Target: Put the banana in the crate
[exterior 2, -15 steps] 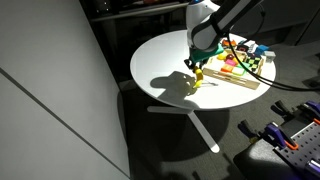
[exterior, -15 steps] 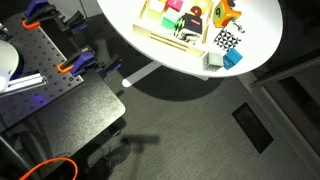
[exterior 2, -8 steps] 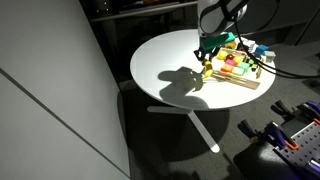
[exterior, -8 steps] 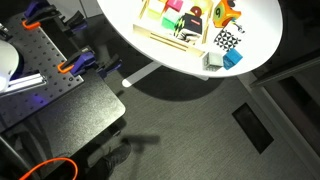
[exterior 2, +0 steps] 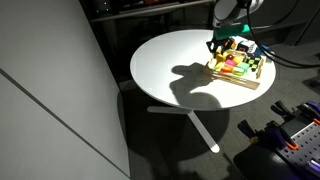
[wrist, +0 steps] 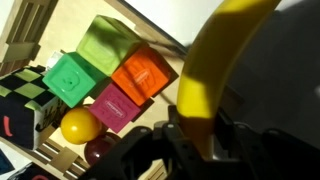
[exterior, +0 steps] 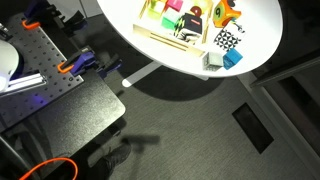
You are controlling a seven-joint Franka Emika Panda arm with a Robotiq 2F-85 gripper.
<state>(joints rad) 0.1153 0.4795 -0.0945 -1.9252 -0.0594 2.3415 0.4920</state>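
Note:
In the wrist view my gripper [wrist: 198, 128] is shut on the yellow banana [wrist: 212, 62], which sticks up between the fingers. The light wooden crate [wrist: 22, 47] lies below, holding coloured blocks. In an exterior view my gripper [exterior 2: 222, 43] hangs over the crate [exterior 2: 238, 78] at the far side of the round white table; the banana is too small to make out there. In an exterior view the crate [exterior: 162, 38] shows at the table's top edge, with the gripper out of frame.
In the crate lie a green block [wrist: 72, 75], an orange block [wrist: 144, 73], a magenta block [wrist: 118, 108] and a yellow ball [wrist: 78, 125]. A checkered cube [exterior: 226, 40], a blue block [exterior: 233, 59] and an orange-yellow toy [exterior: 221, 12] stand beside the crate.
My gripper has carried the banana from the table's middle rightward and up, and it is now above the crate.

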